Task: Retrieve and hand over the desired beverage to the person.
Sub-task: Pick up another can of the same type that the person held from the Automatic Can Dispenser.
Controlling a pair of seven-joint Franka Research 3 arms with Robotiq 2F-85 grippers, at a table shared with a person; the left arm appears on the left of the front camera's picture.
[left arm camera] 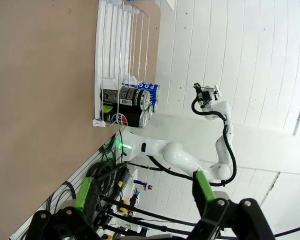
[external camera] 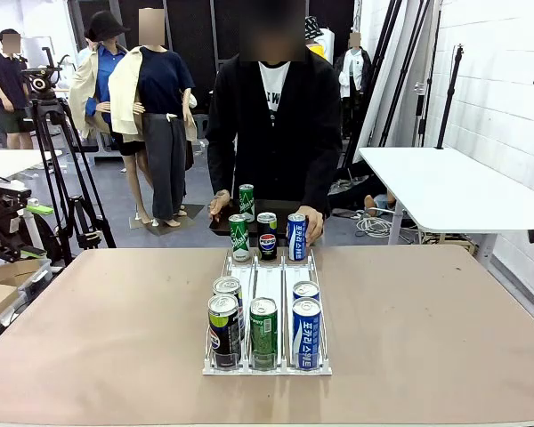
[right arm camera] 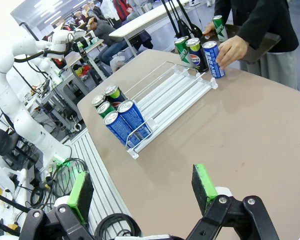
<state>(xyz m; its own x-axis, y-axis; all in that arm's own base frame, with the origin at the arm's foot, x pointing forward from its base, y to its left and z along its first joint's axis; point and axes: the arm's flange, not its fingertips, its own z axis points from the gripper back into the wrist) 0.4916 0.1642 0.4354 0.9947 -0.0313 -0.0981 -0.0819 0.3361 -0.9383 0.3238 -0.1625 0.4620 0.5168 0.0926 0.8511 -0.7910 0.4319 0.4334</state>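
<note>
A clear three-lane rack [external camera: 267, 277] lies lengthwise on the brown table. At its near end stand several cans: a black and yellow-green one [external camera: 223, 327], a green one [external camera: 263, 327] and a blue one [external camera: 306, 334]. At the far end stand a green can [external camera: 239, 237], a black Pepsi can [external camera: 267, 236] and a blue can [external camera: 296, 235]. The person [external camera: 271, 124] stands behind the far end, one hand [external camera: 311, 224] on the far blue can [right arm camera: 211, 58], the other on a black tray [external camera: 222, 224] bearing another green can [external camera: 246, 202]. My left gripper [left arm camera: 145, 196] and right gripper [right arm camera: 142, 187] are open, empty and well off the rack [right arm camera: 167, 97].
A white table [external camera: 454, 187] stands at the right behind. A camera tripod [external camera: 58, 151] stands at the left behind. In the left wrist view the right arm [left arm camera: 210, 165] rises beyond the near cans [left arm camera: 127, 105]. Bare tabletop [external camera: 98, 311] lies on both sides of the rack.
</note>
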